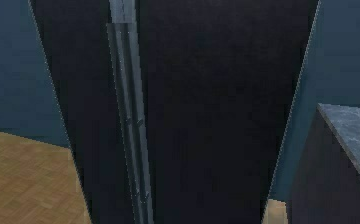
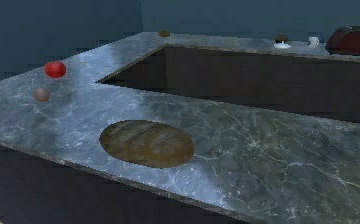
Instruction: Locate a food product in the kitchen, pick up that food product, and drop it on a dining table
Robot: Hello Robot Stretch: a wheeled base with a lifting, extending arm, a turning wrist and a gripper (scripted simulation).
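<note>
A brown oval loaf of bread [image 2: 146, 143] lies on the grey marble countertop [image 2: 278, 150] in the arm side view, near its front edge. Farther out at the left, a small red round thing [image 2: 55, 69] like a tomato rests on the same counter. A smaller brownish round thing [image 2: 41, 94] lies just in front of it.
A tall black fridge [image 1: 208, 110] with a grey upright handle [image 1: 128, 110] stands close ahead against a blue wall. A counter corner [image 1: 350, 130] juts in at the forward view's right. The counter wraps around a dark recess [image 2: 248, 85]. Small items [image 2: 282, 41] and a dark red appliance [image 2: 350, 40] sit at the far edge.
</note>
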